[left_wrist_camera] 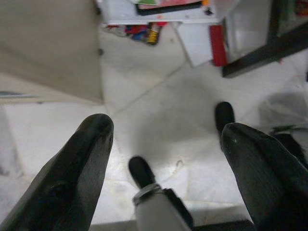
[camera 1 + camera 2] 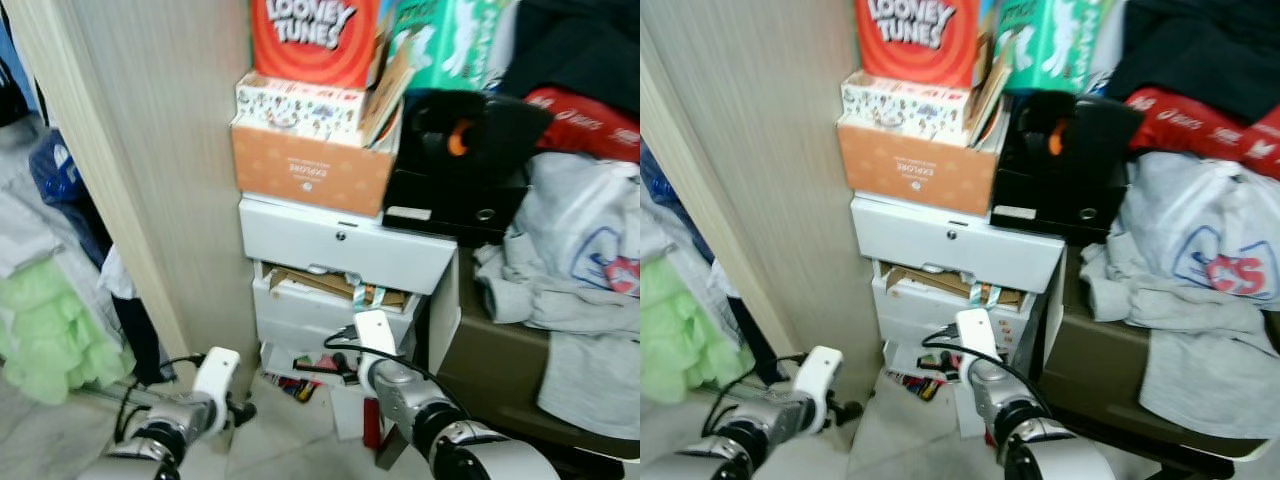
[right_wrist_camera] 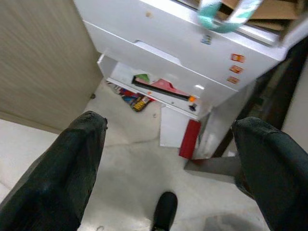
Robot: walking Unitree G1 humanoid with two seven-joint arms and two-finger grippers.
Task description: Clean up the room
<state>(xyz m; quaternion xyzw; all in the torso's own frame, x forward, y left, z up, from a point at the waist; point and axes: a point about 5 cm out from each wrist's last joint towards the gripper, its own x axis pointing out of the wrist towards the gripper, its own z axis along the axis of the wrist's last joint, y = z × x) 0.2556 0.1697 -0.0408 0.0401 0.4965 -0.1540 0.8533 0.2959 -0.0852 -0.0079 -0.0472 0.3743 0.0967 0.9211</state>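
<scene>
Pale green fluffy fabric (image 2: 45, 335) hanging at far left, beside blue and grey clothes. Next, a light wood-grain panel (image 2: 150, 170) running from top to floor. Low in front of it, left gripper (image 1: 161, 159) held over the white tiled floor (image 1: 159, 115), fingers (image 1: 72, 178) spread wide, nothing between them. Further right, a white drawer unit (image 2: 335, 245) with its middle drawer pulled out, cardboard (image 2: 320, 285) and a teal ribbon (image 3: 219, 19) sticking up from it. Stacked on top: an orange cardboard box (image 2: 310, 170), a patterned box (image 2: 300, 105), a red Looney Tunes box (image 2: 312, 38). Under the unit's lowest edge, small colourful clutter (image 3: 132, 100) lying on the floor, with a white sheet (image 3: 172, 127) and a red flat object (image 3: 190, 138) leaning just beside it. Right gripper (image 3: 166, 163) hovering before the drawers, fingers (image 3: 72, 168) likewise parted, empty. Right of the unit, a black box (image 2: 455, 190) on a dark shelf, then a heap of grey clothing (image 2: 570, 280) and a red-printed bag (image 2: 585, 120) at far right.
</scene>
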